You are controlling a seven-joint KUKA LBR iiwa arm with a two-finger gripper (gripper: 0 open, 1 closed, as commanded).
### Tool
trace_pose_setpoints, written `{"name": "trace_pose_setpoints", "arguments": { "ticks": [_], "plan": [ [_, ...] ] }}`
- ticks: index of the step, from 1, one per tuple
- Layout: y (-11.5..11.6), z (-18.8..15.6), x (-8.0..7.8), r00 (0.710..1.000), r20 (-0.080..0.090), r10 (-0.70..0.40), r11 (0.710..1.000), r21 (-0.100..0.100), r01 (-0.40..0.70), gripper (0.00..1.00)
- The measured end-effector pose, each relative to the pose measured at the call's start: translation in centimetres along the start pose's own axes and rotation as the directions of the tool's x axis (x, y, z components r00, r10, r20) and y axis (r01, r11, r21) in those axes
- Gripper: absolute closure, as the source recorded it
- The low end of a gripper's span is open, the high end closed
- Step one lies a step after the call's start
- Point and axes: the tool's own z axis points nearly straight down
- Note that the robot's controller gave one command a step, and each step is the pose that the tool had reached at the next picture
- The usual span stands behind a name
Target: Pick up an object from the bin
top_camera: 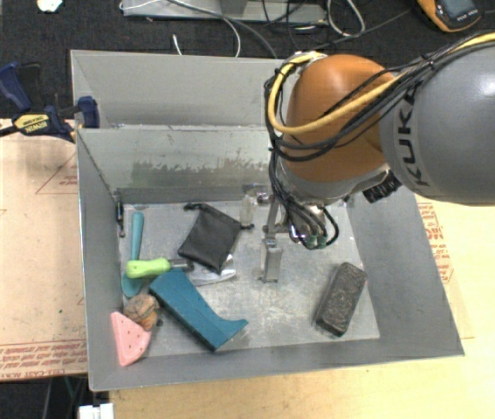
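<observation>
Camera view from above gives me the grey metal bin [177,160], its floor dull and scratched. The gripper [270,253] hangs under the orange wrist cover, over bare floor in the middle of the bin. I cannot tell if the claw is apart or together.

The nearest thing is a black soft pouch [208,237], crumpled, just to the left of the gripper and lying partly on a shiny silver piece [219,277]. To the right and nearer lies a dark grey rough block [341,298] with rounded corners, apart from the gripper.

In the near left corner lie heaped a teal wedge-shaped slab [193,312], a green-handled tool [147,269], a brown lumpy piece [143,309] and a pink triangle [128,338]. A light blue stick [135,232] lies along the left wall. On the smooth grey arm [457,129] I read "KUKA".
</observation>
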Motion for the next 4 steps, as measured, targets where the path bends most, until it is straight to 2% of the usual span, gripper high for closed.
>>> {"name": "trace_pose_setpoints", "arguments": {
  "ticks": [1, 2, 3, 4],
  "plan": [
    [-0.1, -0.4, -0.2, 1.000, 0.007, 0.002, 1.000, -0.001, -0.002, 0.00],
    [0.6, 4.1, -1.5, 0.994, 0.013, -0.106, 0.994, 0.000, 0.106, 0.00],
    [-2.7, 11.6, -3.5, 0.975, 0.016, -0.220, 0.975, 0.001, 0.220, 0.00],
    [-2.8, 14.3, -9.1, 0.920, 0.018, -0.391, 0.920, 0.002, 0.391, 0.00]
  ]
}}
